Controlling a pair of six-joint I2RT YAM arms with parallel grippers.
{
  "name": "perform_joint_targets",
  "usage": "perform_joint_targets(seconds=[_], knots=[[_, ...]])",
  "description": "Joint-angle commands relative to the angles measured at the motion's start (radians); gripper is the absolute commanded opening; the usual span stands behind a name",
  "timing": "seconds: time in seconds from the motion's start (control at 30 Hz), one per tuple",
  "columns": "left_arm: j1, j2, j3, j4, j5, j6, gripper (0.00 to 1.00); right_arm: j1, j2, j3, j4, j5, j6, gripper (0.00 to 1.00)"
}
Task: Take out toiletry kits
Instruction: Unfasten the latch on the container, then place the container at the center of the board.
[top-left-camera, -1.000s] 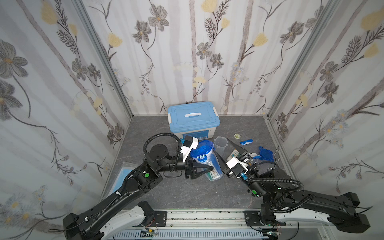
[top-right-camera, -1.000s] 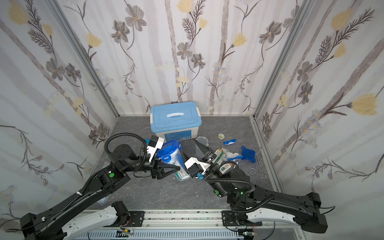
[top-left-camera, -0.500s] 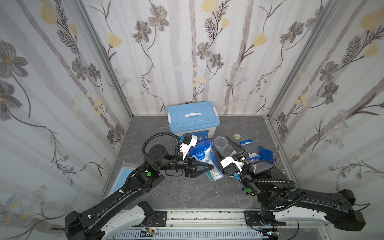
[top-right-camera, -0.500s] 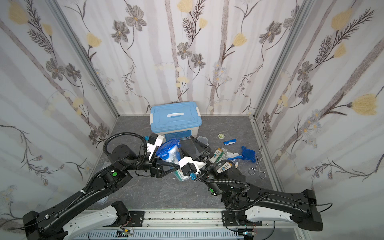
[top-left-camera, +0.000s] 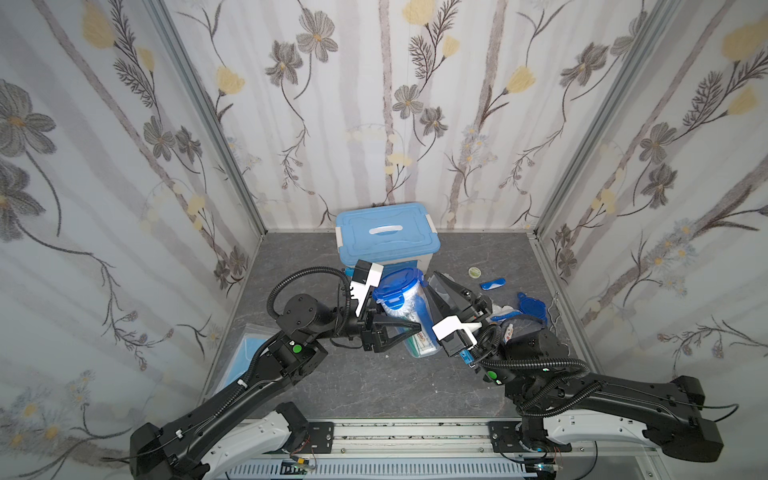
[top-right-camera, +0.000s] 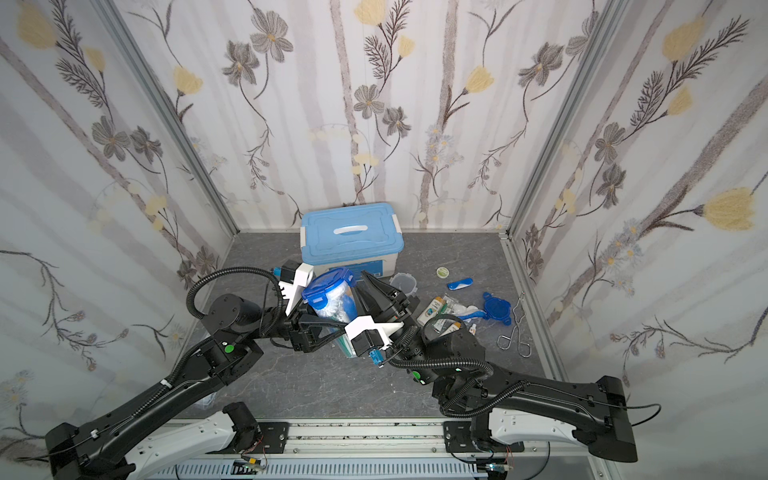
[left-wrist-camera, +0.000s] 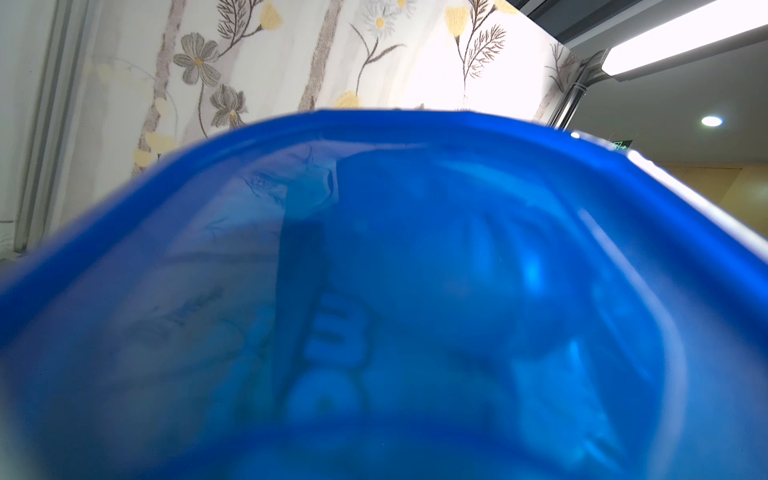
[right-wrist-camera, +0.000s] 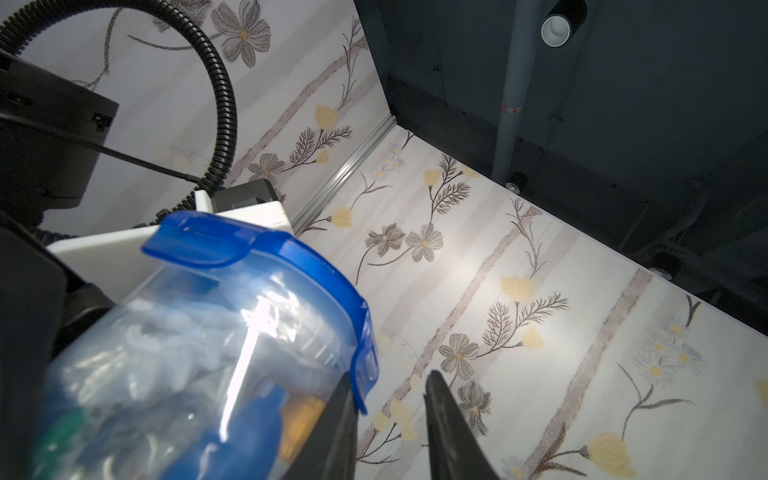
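Filling L wrist, cup (left-wrist-camera: 382, 270), clearer R wrist

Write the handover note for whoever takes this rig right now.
Left gripper: shut on the closed cup, which it holds tilted in front of the white box.
Right gripper: jaws apart with nothing between them, one finger beside a tab of the cup's blue lid.
Done: the other cup stands open and looks empty. The loose lid and the bottles and tubes lie on the table to the right.
To do: unclip the blue lid and empty the closed cup.
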Motion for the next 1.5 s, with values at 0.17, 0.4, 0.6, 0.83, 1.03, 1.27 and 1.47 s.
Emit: perform_joint_targets(seconds=[0.17,0.4,0.6,0.83,1.03,1.27,1.47], knots=[[-0.016,-0.018,-0.017,0.059,0.182,0.03,0.58,-0.033,0.076,0.022,-0.02,0.072,-0.058,0.04],[-0.014,-0.069,-0.017,-0.06,0.129,0.129,0.59,-0.087,-0.038,0.037,-0.259,-0.053,0.149,0.41],[-0.014,-0.107,0.01,-0.261,0.017,0.285,0.62,-0.119,-0.147,-0.026,-0.353,-0.086,0.198,0.62],[-0.013,-0.075,0.077,-0.463,-0.065,0.436,0.63,-0.145,-0.197,-0.055,-0.377,-0.039,0.325,0.73],[-0.014,-0.041,0.046,-0.584,-0.376,0.636,0.63,-0.328,-0.215,-0.012,-0.537,-0.118,0.646,0.8],[-0.017,0.006,0.001,-0.528,-0.457,0.691,0.63,-0.592,-0.259,-0.022,-0.605,-0.463,1.055,0.84],[-0.02,0.025,-0.036,-0.484,-0.58,0.752,0.63,-0.804,-0.193,-0.001,-0.64,-0.827,1.301,0.83]])
